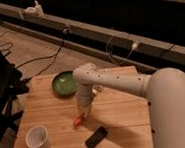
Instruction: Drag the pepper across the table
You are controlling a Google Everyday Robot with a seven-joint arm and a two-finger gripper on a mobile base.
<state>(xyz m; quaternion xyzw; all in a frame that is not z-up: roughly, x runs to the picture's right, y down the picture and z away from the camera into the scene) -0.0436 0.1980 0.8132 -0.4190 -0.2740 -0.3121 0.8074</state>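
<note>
The pepper (78,120), a small slender red-orange item, is held in my gripper over the light wooden table (126,117) near its middle. My gripper (83,109) points down at a slant from the white arm, its tip right at the pepper's upper right end. The tip holds the pepper, but the contact itself is hidden.
A green bowl (64,83) sits at the table's back edge, behind the gripper. A white cup (36,136) stands at the front left. A black rectangular block (96,137) lies just in front of the pepper. A dark chair (2,94) is left of the table.
</note>
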